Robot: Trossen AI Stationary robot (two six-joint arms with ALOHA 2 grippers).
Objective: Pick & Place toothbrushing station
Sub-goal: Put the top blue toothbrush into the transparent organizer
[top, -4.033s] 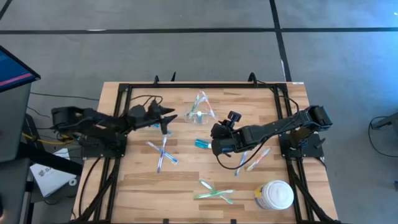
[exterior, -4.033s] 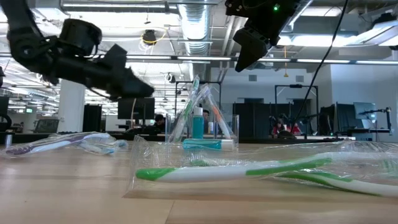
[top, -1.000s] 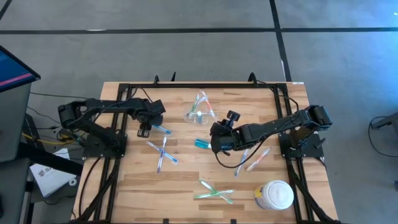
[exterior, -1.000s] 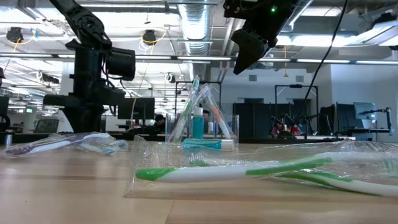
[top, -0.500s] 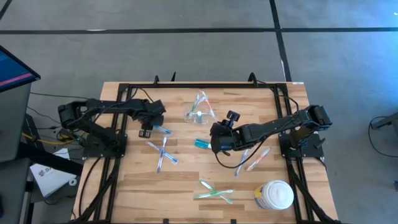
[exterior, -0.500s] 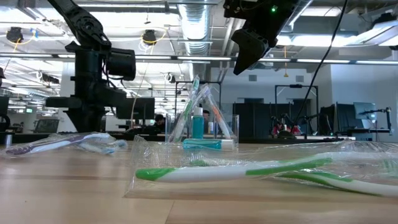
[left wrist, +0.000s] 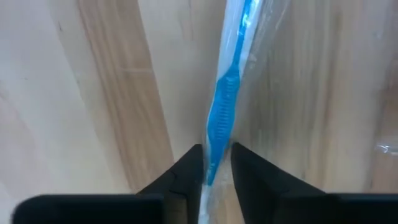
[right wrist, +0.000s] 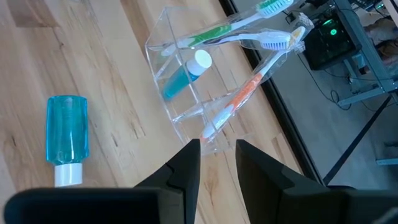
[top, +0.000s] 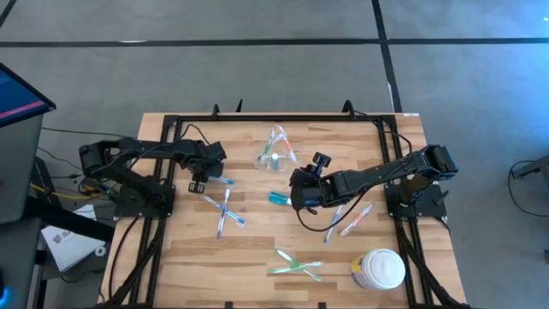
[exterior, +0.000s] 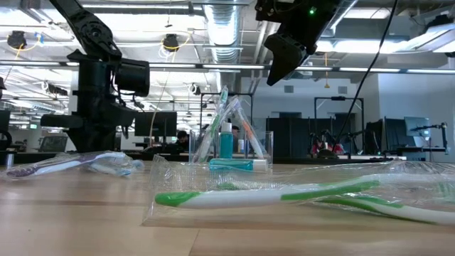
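One clear holder (top: 274, 152), two teal tubes (top: 279, 199).

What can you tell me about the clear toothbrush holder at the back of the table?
The clear holder looks like see-through plastic with straight walls and inner dividers. It stands on the wooden table near the back middle. Green, whitish and orange toothbrushes lean out of it, and a teal tube with a white cap stands inside. Nothing grips it; the right gripper hovers near it.

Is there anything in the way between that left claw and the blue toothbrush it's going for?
Nothing visible. The left gripper is already down at the wrapped blue toothbrush, its jaws standing on either side of the handle, with only the clear wrapper between them and the brush.
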